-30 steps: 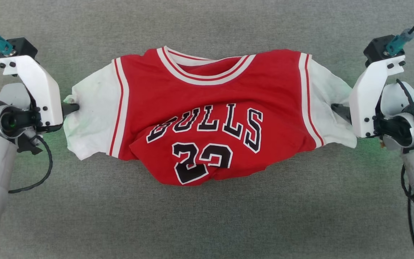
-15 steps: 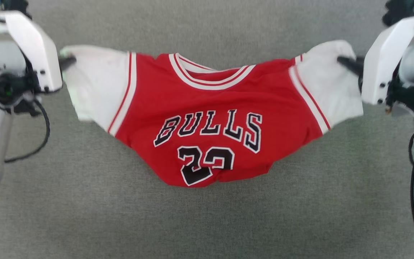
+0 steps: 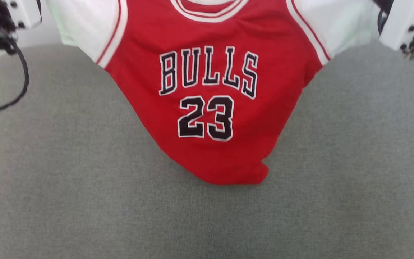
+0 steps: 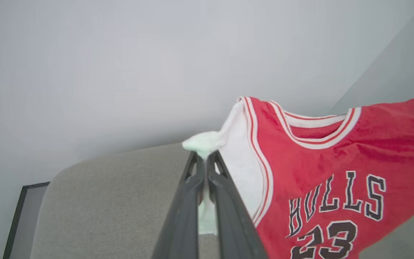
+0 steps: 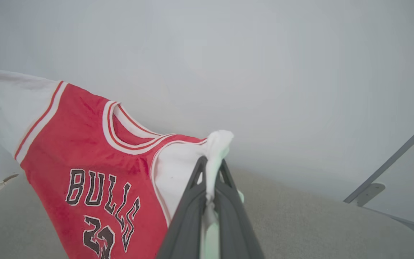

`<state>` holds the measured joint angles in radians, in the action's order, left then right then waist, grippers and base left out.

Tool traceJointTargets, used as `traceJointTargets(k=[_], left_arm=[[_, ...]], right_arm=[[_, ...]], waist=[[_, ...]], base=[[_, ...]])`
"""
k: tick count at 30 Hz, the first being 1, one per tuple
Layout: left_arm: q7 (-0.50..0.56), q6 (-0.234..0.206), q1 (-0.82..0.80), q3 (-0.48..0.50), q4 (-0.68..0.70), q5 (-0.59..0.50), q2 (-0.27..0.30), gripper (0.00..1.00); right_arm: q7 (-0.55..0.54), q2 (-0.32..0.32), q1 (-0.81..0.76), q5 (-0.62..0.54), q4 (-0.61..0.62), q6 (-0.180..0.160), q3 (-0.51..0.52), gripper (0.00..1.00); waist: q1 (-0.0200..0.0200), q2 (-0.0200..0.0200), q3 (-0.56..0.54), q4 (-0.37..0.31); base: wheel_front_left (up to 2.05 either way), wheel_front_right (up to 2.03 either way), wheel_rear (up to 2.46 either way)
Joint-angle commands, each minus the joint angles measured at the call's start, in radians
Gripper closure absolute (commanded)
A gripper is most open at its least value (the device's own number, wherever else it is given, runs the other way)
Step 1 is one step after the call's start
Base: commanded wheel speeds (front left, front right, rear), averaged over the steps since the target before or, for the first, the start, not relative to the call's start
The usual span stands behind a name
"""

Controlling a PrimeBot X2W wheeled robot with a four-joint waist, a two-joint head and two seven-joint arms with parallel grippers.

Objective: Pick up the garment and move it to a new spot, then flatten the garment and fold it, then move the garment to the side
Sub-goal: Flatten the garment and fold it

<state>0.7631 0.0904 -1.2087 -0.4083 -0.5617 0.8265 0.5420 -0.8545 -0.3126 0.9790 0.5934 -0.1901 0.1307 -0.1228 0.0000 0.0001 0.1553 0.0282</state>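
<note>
The garment (image 3: 207, 108), a red jersey with black "BULLS" lettering, the number 23 and white side panels, hangs lifted above the grey surface, front toward the head camera, its lower end drooping to a point. My left gripper (image 4: 204, 162) is shut on a bunched white corner of the garment (image 4: 322, 169). My right gripper (image 5: 212, 169) is shut on the white fabric at the other side of the garment (image 5: 84, 151). In the head view only the white housings of both wrists show at the top corners, the left (image 3: 23, 12) and the right (image 3: 403, 25).
A grey fabric-covered table (image 3: 84, 201) lies below the hanging jersey. A pale wall stands behind it in both wrist views. Black cables (image 3: 16, 79) hang beside each arm. A dark frame edge (image 4: 14, 219) shows at the table's far end.
Both arms rose and carried the jersey up; it went from sagging on the table to hanging stretched between the grippers, the number now unfolded. The right gripper closed on the fabric.
</note>
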Motion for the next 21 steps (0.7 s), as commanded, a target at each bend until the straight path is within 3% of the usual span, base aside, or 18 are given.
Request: traceJointTargets(k=[1, 11, 19, 21], left_arm=[[0.001, -0.007, -0.023, 0.007, 0.012, 0.009, 0.001, 1.00], [0.009, -0.010, -0.098, 0.010, 0.046, 0.000, 0.013, 1.00], [-0.127, -0.005, -0.141, 0.009, 0.008, -0.056, -0.003, 1.00], [-0.215, 0.000, -0.175, 0.008, -0.018, -0.086, -0.016, 1.00]], right_arm=[[0.010, 0.007, 0.023, 0.010, -0.003, 0.000, 0.000, 1.00], [0.011, 0.004, 0.131, 0.007, -0.027, 0.000, -0.024, 1.00], [0.176, 0.009, 0.227, -0.129, -0.180, 0.000, -0.049, 1.00], [0.264, 0.018, 0.275, -0.186, -0.250, 0.000, -0.053, 1.00]], waist=[[0.0000, -0.0001, -0.042, -0.003], [0.0000, -0.0001, -0.089, -0.002], [0.0000, -0.0001, -0.019, -0.002], [0.0000, -0.0001, 0.021, -0.003]], base=[[0.00, 0.00, 0.00], [0.00, 0.00, 0.00], [0.00, 0.00, 0.00], [0.00, 0.00, 0.00]])
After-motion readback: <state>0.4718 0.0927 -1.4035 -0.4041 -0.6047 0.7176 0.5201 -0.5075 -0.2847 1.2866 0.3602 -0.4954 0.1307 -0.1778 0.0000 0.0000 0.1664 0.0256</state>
